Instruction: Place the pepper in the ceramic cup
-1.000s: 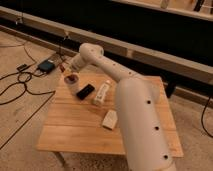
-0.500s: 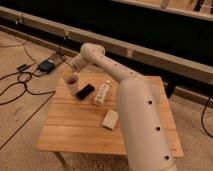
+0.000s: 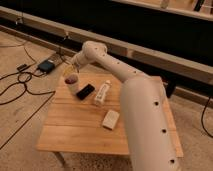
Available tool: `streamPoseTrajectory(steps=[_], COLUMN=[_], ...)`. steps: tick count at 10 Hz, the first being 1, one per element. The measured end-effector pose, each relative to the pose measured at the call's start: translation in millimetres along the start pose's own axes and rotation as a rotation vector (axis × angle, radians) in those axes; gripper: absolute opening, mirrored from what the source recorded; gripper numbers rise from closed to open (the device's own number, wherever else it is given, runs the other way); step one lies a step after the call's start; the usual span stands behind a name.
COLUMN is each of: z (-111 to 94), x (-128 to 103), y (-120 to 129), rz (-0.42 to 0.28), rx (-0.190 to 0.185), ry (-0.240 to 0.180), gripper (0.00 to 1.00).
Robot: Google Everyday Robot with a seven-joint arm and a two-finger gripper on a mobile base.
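- Camera view, arm: you see the white arm [image 3: 115,67] reach from the large body at lower right across to the far left corner of the wooden table [image 3: 80,132]; its lower end is cut off by the frame's bottom edge
- Camera view, gripper: the gripper [image 3: 70,70] hangs just above the ceramic cup [image 3: 73,87], seen end-on and partly lost against the pale floor; you cannot tell whether it is parted, closed or gripping anything
- Camera view, task things: the ceramic cup stands upright near the table's far left corner. A dark red patch at its mouth reads as the pepper [image 3: 71,79], directly under the gripper; you cannot make out whether it rests inside the cup or is held at the rim
- Camera view, other things on the table: a dark flat object [image 3: 85,91] lies just beside the cup, its shape hard to read; a clear bottle [image 3: 102,93] lies on its side next to that; a pale block [image 3: 110,119] sits nearer you, apart from the rest
- Camera view, floor: a blue box [image 3: 46,65] and black cables [image 3: 20,80] lie left of the table, the cables running out of frame
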Motion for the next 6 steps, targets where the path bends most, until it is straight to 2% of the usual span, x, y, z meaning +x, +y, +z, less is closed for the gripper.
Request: streamPoseTrajectory(steps=[6], z=[1.9], x=[-1.6], y=[2.1], rz=[-0.002], rx=[-0.003], ry=[0.0], gripper=[0.75])
